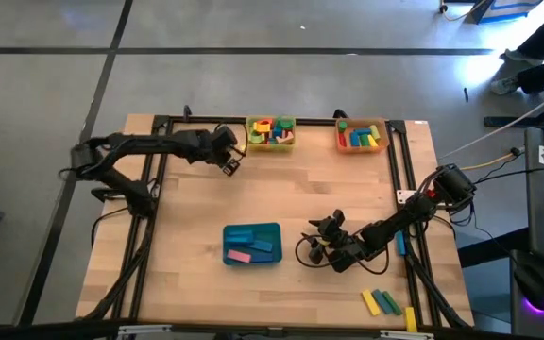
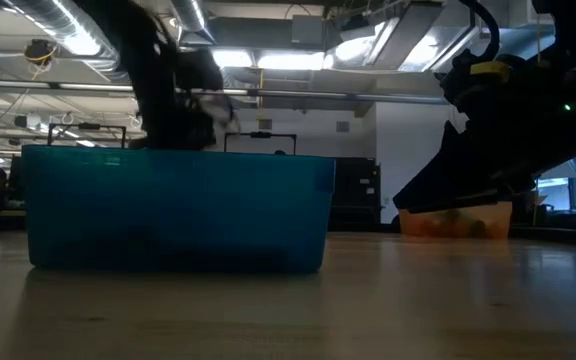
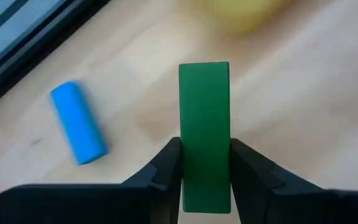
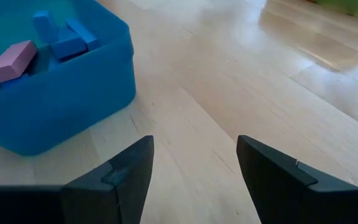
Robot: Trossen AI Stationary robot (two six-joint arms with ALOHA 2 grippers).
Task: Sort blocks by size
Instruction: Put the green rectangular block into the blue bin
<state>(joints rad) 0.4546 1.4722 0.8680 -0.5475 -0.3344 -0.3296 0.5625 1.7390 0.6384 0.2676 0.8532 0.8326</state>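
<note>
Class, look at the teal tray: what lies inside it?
Inside the teal tray: a pink block and several blue blocks. Its near wall hides the tray floor closest to the camera.

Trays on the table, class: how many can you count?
3: a yellow tray and an orange tray along the far edge, and a teal tray nearer the middle-front. None seems hidden.
</note>
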